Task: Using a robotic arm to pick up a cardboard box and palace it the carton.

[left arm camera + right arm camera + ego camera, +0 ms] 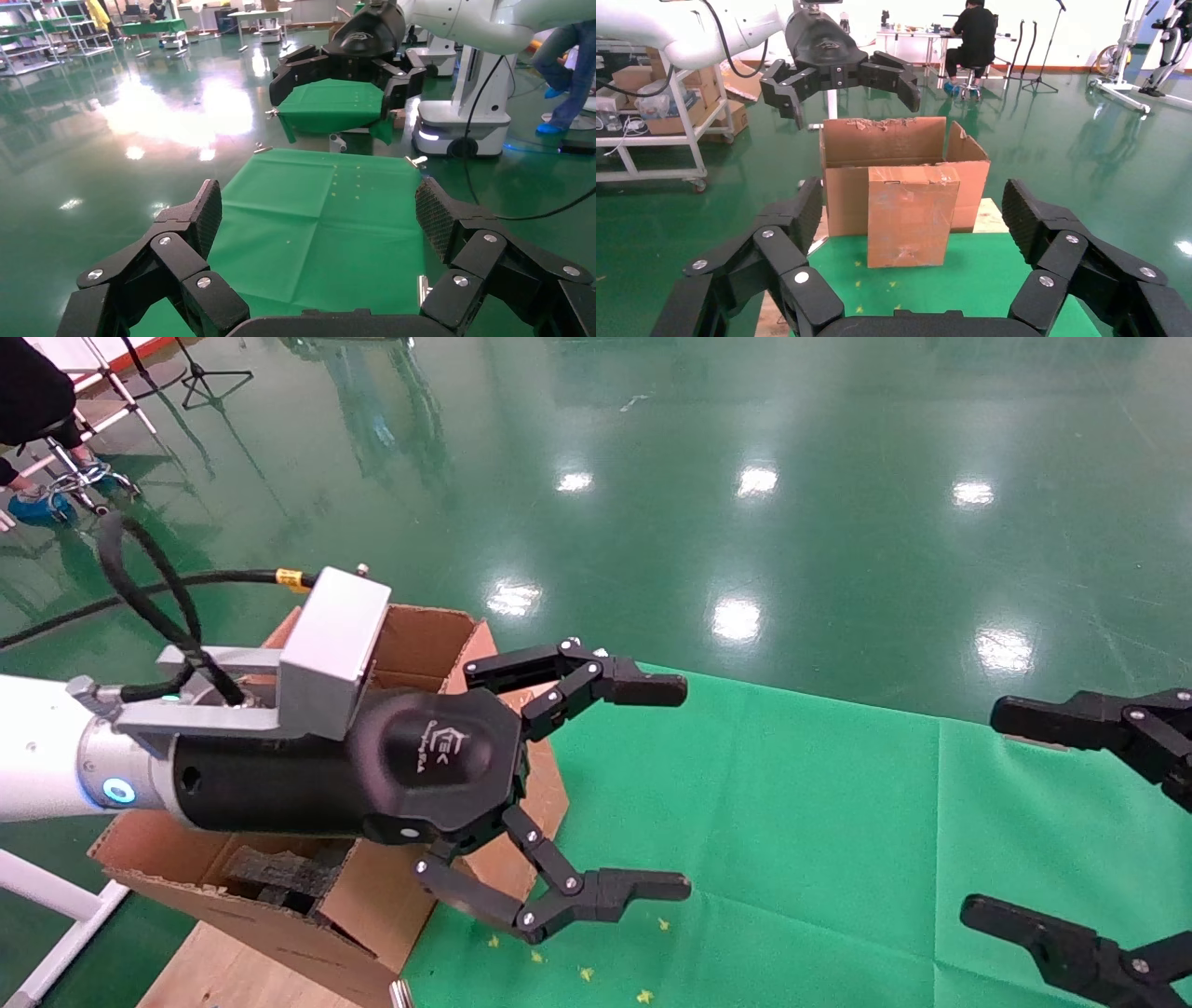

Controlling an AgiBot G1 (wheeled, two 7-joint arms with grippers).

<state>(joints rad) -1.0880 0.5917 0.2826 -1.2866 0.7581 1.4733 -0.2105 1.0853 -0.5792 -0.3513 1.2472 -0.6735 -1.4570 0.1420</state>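
The cardboard box (912, 214) stands upright on the green cloth (926, 288), against the near side of the carton (884, 144). My left gripper (686, 789) is open and empty; in the right wrist view it (842, 77) hovers above the carton. In the head view it covers the box and reaches over the cloth's left edge (838, 822). The left wrist view (318, 203) shows only bare cloth between the fingers. My right gripper (982, 810) is open and empty at the right, facing the box from a distance (914, 203). The carton (419, 635) holds black foam (279, 868).
The carton stands on a wooden board (242, 971) left of the cloth-covered table. Glossy green floor lies all round. A shelf cart with boxes (659, 105) and a seated person (975, 35) are behind the carton. A white robot base (460, 119) stands beyond the table.
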